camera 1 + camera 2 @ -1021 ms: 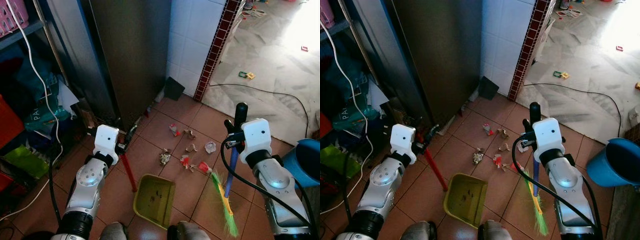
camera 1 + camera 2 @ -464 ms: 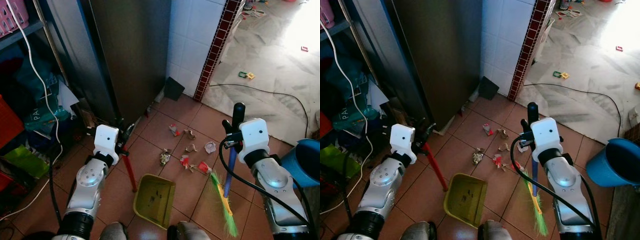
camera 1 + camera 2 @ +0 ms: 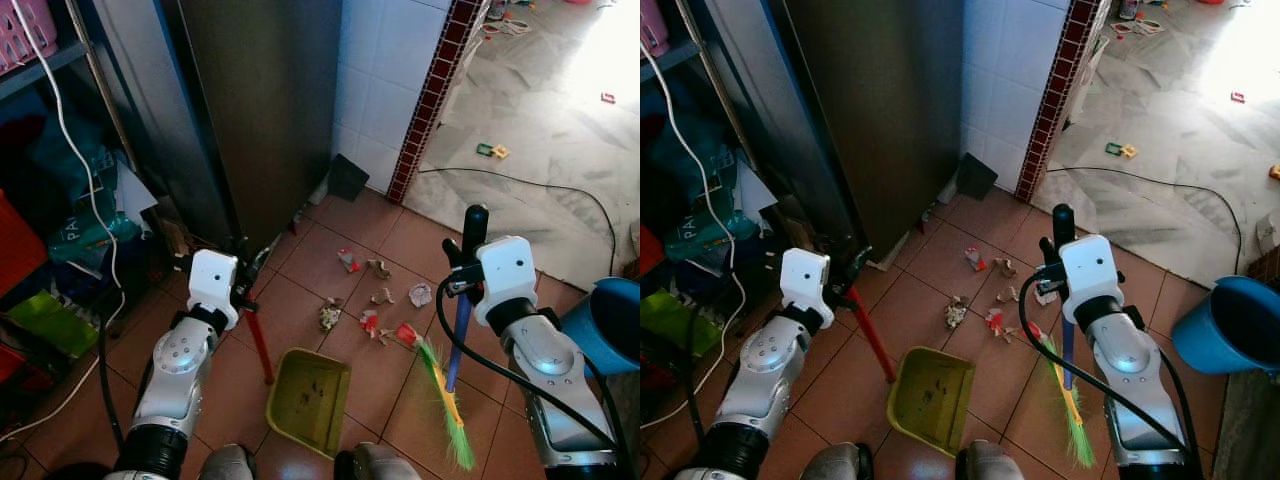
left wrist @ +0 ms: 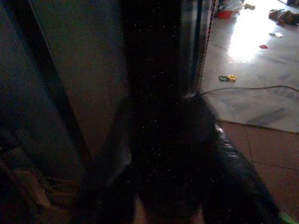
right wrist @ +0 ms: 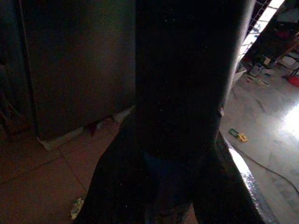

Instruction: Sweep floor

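Both wrist views are too dark to show the fingers plainly, but from the head the right gripper (image 3: pixel 462 268) is clamped on the blue handle of the broom (image 3: pixel 447 392), its green bristles on the tiles at 5 o'clock. The left gripper (image 3: pixel 247 283) is closed on the red handle of the dustpan (image 3: pixel 309 398) at 6 o'clock; scraps of litter (image 3: pixel 372 305) lie just beyond, the fridge (image 3: pixel 262 95) at 11 o'clock and a blue bucket (image 3: pixel 608 322), cut off, at 3 o'clock

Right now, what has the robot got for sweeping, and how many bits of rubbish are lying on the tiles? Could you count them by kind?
Broom: 1
Dustpan: 1
Blue bucket: 1
Litter scraps on the tiles: about 7, some too small to separate
Total: about 10
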